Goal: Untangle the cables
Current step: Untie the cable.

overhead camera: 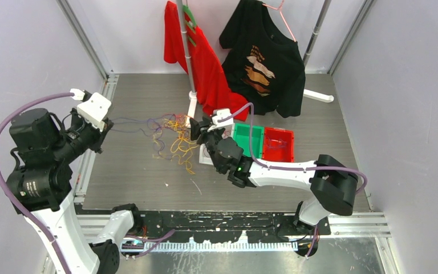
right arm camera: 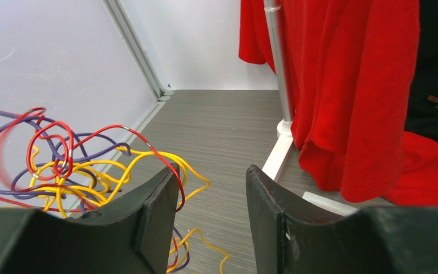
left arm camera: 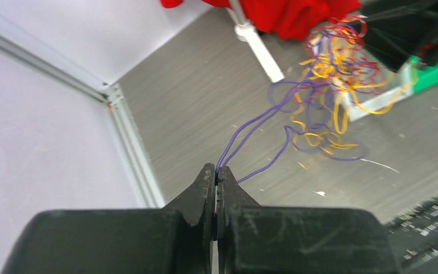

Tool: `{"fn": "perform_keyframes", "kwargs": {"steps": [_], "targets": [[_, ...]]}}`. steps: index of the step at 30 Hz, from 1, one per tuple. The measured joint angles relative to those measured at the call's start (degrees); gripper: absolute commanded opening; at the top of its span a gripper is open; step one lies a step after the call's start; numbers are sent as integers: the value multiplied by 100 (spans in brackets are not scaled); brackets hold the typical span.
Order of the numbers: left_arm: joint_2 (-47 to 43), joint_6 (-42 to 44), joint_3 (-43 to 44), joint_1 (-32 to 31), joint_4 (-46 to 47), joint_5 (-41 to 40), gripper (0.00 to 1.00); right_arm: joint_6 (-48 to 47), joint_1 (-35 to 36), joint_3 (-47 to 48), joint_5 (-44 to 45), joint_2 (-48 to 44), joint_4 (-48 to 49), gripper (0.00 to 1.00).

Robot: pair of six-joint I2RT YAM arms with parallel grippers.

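Note:
The cables [overhead camera: 171, 137] hang as a loose tangle of red, yellow and purple wires above the grey table, left of centre. My left gripper [overhead camera: 105, 129] is at the table's left edge, shut on purple strands [overhead camera: 132, 121] that stretch right into the tangle. In the left wrist view its gripper [left arm camera: 217, 170] pinches those purple strands, which lead to the cables [left arm camera: 328, 68]. My right gripper [overhead camera: 199, 130] is at the tangle's right side and stands open [right arm camera: 214, 174]. A red wire [right arm camera: 178, 180] hooks over its left fingertip; nothing sits between the fingers. The cables [right arm camera: 63, 168] bunch to its left.
A clothes rack pole [overhead camera: 186, 51] with a red shirt [overhead camera: 205, 65] and a black shirt [overhead camera: 268, 60] stands behind the tangle, its white foot [overhead camera: 192, 107] close to the wires. A green bin [overhead camera: 248, 138] and a red bin [overhead camera: 278, 144] sit right of my right gripper.

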Motion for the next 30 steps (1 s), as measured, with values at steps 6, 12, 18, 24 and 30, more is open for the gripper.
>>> {"fn": "perform_keyframes", "kwargs": {"steps": [6, 12, 18, 24, 30], "targets": [[-247, -37, -649, 0, 841, -555, 0, 107, 116, -317, -431, -317, -20, 49], [-260, -245, -1279, 0, 1641, -857, 0, 737, 131, -660, -1471, -863, -133, 42], [-87, -492, -1360, 0, 2601, -1241, 0, 1239, 352, -1095, -2055, -1279, -356, 38], [258, -835, -879, 0, 2903, -1161, 0, 1362, 568, -1338, -2179, -1257, -863, 59], [168, -957, -905, 0, 2889, -750, 0, 1021, 564, -734, -2247, -1051, -1287, 87]]}}
